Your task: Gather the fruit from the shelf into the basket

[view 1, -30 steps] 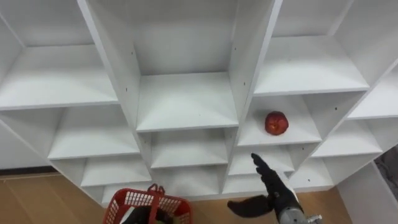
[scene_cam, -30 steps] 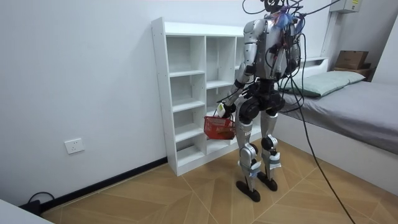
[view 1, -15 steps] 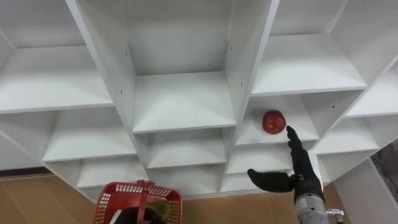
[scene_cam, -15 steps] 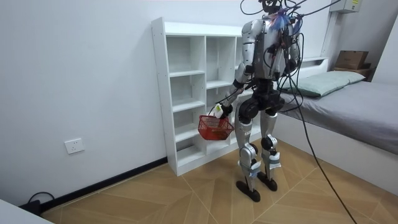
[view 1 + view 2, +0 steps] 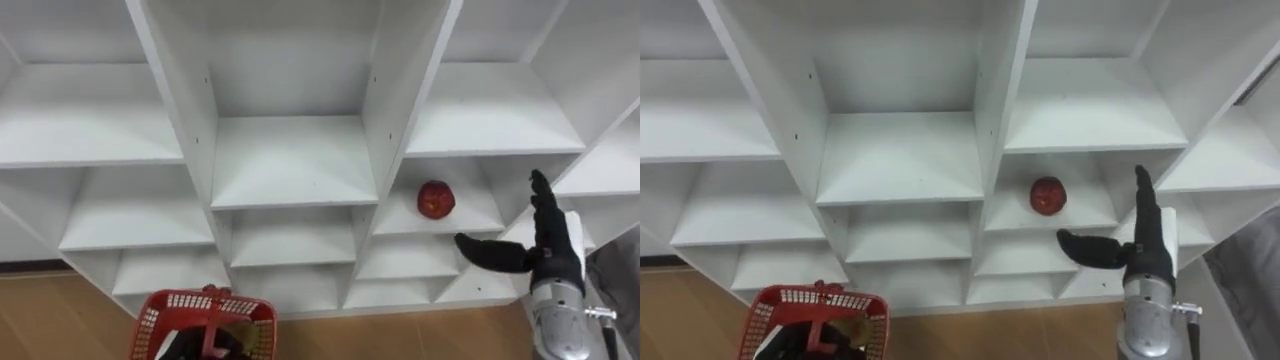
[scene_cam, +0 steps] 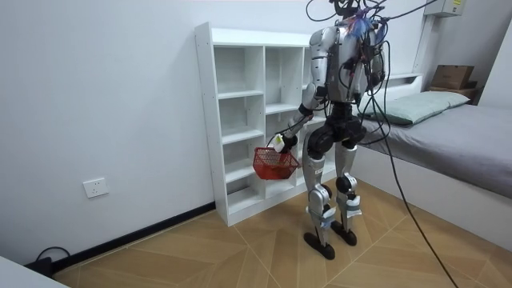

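The closet (image 5: 290, 160), a white unit of open compartments, takes up the upper and middle frame in the eye views. A single red fruit (image 5: 435, 199) lies on a shelf in the right-hand column, just right of centre frame, close to the shelf's front edge and near the upright partition on its left.

The right hand (image 5: 552, 250) stands at the right edge of the frame, below and to the right of the fruit and apart from it. Its fingers are straight and point upward, and the thumb is spread wide toward frame left. It holds nothing. The closet's slanting side panel runs just behind it.

At the lower left of the frame hangs a red basket (image 5: 165, 318) of plastic mesh. In the room view the left hand (image 6: 278, 142) is closed on its handle, with the basket level with a lower shelf.

In the room view the robot stands upright before the closet on a wooden floor (image 6: 240, 256). A bed (image 6: 464, 132) is on the room view's right and a wall socket (image 6: 94, 188) at its lower left.
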Controlling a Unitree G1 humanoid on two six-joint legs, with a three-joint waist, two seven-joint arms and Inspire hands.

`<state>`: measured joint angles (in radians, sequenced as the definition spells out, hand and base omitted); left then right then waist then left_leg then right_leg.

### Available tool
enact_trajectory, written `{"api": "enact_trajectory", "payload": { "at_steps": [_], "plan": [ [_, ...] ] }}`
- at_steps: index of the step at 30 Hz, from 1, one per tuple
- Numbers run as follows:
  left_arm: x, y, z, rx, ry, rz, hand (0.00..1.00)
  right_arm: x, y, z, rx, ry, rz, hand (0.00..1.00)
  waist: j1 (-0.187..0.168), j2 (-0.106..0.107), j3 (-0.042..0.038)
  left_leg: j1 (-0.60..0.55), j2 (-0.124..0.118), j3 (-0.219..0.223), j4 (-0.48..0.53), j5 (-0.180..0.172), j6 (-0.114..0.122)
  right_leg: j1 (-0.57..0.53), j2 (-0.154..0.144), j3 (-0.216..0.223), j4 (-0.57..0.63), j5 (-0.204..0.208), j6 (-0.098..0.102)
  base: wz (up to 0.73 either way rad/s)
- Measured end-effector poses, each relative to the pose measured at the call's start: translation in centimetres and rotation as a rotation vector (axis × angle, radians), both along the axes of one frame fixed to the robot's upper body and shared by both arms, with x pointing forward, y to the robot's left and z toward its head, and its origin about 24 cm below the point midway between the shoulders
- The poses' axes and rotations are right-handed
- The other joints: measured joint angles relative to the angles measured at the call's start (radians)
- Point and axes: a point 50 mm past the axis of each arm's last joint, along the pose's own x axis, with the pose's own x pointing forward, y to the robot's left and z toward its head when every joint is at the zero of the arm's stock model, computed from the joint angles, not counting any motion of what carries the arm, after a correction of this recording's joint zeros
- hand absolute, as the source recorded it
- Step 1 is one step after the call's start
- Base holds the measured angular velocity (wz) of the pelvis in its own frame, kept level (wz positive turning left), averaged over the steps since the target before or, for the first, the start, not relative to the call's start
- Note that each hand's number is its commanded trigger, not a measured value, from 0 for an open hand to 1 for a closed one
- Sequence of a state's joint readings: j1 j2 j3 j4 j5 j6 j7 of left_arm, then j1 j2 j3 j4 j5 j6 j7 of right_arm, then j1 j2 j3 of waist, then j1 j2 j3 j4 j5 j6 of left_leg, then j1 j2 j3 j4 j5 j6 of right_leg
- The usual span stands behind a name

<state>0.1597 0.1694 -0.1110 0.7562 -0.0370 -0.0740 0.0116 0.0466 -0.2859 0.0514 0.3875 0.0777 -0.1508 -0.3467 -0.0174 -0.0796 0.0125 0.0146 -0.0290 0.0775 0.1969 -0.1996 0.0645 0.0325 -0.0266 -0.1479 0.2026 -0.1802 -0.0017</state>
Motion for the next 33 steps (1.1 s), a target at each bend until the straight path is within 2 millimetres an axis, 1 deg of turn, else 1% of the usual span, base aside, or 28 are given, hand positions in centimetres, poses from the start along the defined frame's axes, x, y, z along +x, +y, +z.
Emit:
{"api": "enact_trajectory", "payload": {
  "at_steps": [2, 3, 5, 6, 8, 10, 14, 16, 19, 24, 27, 29, 32, 33],
  "plan": [
    [0.4, 0.1, 0.3, 0.006, -0.016, -0.015, 1.0, 0.7, -0.2, 0.1, -0.006, -0.001, 0.001, 0.0, 0.003, -0.007, -0.0014, -0.006, 0.0, -0.002, 0.002, 0.0, 0.0, -0.007, 0.0, -0.001, 0.001, 0.0, 0.0, 0.03],
    [0.7, 0.1, 0.5, 0.003, -0.025, -0.019, 1.0, 1.2, -0.4, 0.1, -0.013, 0.011, 0.001, 0.0, 0.013, -0.01, -0.0035, -0.014, 0.0, -0.002, 0.005, 0.0, 0.0, -0.012, -0.001, -0.002, 0.002, 0.0, 0.0, 0.0],
    [2.0, 0.0, 1.0, 0.002, -0.056, -0.043, 1.0, 2.4, -1.0, 0.6, -0.038, 0.015, -0.004, 0.0, 0.026, -0.015, -0.0044, -0.046, -0.001, -0.009, 0.018, 0.0, 0.0, -0.036, -0.003, -0.007, 0.004, 0.0, 0.0, 0.08],
    [2.2, 0.1, 1.1, 0.008, -0.061, -0.049, 1.0, 2.8, -1.1, 0.6, -0.038, 0.02, -0.006, 0.0, 0.026, -0.016, -0.005, -0.055, 0.0, -0.011, 0.023, 0.0, 0.0, -0.041, -0.003, -0.009, 0.004, 0.0, 0.0, 0.15],
    [2.8, 0.2, 1.4, 0.016, -0.069, -0.062, 1.0, 3.9, -1.3, 0.6, -0.04, 0.041, -0.011, 0.0, 0.024, -0.019, -0.0046, -0.076, -0.001, -0.027, 0.04, 0.001, 0.0, -0.049, -0.006, -0.026, 0.004, 0.0, -0.001, 0.22],
    [3.1, 0.3, 1.3, 0.022, -0.063, -0.07, 1.0, 4.4, -1.3, 0.6, -0.039, 0.052, -0.01, 0.0, 0.027, -0.021, -0.0044, -0.088, -0.001, -0.034, 0.042, 0.001, -0.001, -0.056, -0.007, -0.034, 0.004, 0.0, -0.001, 0.18],
    [2.6, 1.0, 0.9, 0.039, -0.011, -0.075, 1.0, 4.9, -1.3, 0.4, -0.032, 0.084, 0.004, 0.0, 0.031, -0.025, -0.0045, -0.105, -0.002, -0.051, 0.045, 0.001, -0.001, -0.067, -0.009, -0.046, 0.004, 0.0, -0.001, 0.12],
    [2.3, 1.4, 0.5, 0.049, 0.026, -0.067, 1.0, 4.9, -1.6, -0.1, -0.032, 0.124, -0.012, 0.0, 0.044, -0.036, 0.0011, -0.11, -0.002, -0.053, 0.047, 0.001, -0.001, -0.07, -0.01, -0.047, 0.003, 0.0, -0.001, 0.0],
    [2.1, 1.6, 0.2, 0.056, 0.055, -0.063, 1.0, 5.1, -1.7, -0.3, -0.032, 0.145, -0.017, 0.0, 0.051, -0.044, 0.0049, -0.132, -0.003, -0.058, 0.062, 0.001, -0.001, -0.082, -0.009, -0.048, 0.004, 0.0, -0.001, 0.06],
    [2.4, 1.6, 0.3, 0.069, 0.058, -0.079, 1.0, 5.6, -1.7, -0.1, -0.028, 0.151, -0.015, 0.0, 0.057, -0.043, 0.0057, -0.172, -0.004, -0.062, 0.079, 0.001, -0.001, -0.111, -0.011, -0.054, 0.004, 0.002, -0.002, 0.04],
    [2.8, 1.4, 0.4, 0.064, 0.053, -0.089, 1.0, 5.6, -1.6, -0.5, -0.031, 0.178, -0.007, 0.0, 0.065, -0.04, 0.0071, -0.186, -0.003, -0.064, 0.087, 0.001, -0.001, -0.122, -0.013, -0.062, 0.004, 0.003, -0.005, 0.01],
    [2.9, 1.2, 0.3, 0.065, 0.056, -0.104, 1.0, 5.3, -1.5, -1.0, -0.039, 0.205, 0.0, 0.0, 0.071, -0.036, 0.0098, -0.19, -0.003, -0.066, 0.091, 0.001, -0.001, -0.122, -0.014, -0.075, 0.005, 0.003, -0.006, 0.03],
    [3.3, 0.8, 0.3, 0.08, 0.058, -0.14, 1.0, 5.3, -1.7, -1.4, -0.039, 0.231, -0.012, 0.0, 0.083, -0.024, 0.0166, -0.206, -0.002, -0.069, 0.095, 0.001, -0.001, -0.142, -0.015, -0.078, 0.021, 0.004, -0.006, 0.03],
    [3.4, 0.8, 0.3, 0.082, 0.058, -0.144, 1.0, 5.5, -1.7, -1.3, -0.039, 0.232, -0.014, 0.0, 0.083, -0.021, 0.0163, -0.217, -0.003, -0.069, 0.097, 0.001, -0.001, -0.154, -0.016, -0.078, 0.024, 0.004, -0.006, 0.0]
  ]
}}
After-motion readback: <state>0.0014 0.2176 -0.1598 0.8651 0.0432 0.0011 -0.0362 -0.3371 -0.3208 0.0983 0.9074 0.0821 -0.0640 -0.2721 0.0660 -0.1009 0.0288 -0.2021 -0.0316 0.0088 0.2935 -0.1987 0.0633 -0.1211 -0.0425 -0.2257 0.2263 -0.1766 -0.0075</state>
